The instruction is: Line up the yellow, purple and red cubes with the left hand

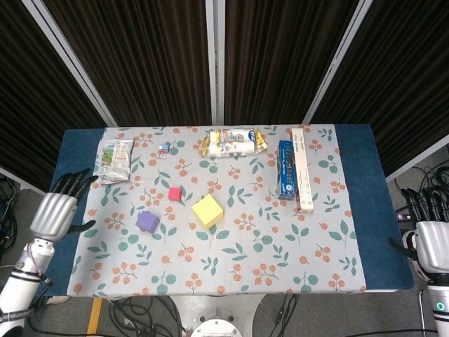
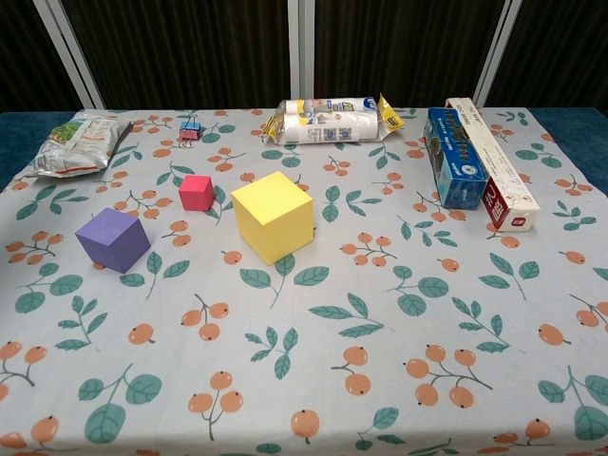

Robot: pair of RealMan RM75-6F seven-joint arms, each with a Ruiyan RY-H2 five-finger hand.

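The yellow cube (image 1: 208,210) (image 2: 273,216), the largest, stands near the middle of the flowered cloth. The small red cube (image 1: 175,194) (image 2: 197,192) lies just behind and left of it. Further left and nearer the front sits the purple cube (image 1: 147,222) (image 2: 113,239). My left hand (image 1: 55,210) hovers over the table's left edge, empty, fingers spread, well left of the purple cube. My right hand (image 1: 433,242) hangs off the right edge, fingers extended, holding nothing. Neither hand appears in the chest view.
Along the back lie a silver snack bag (image 1: 116,160), a tiny toy (image 1: 164,148) and a wrapped roll pack (image 1: 232,142). A blue box (image 1: 285,169) and a long white box (image 1: 302,168) lie at the right. The blue table (image 1: 365,203) shows beyond the cloth.
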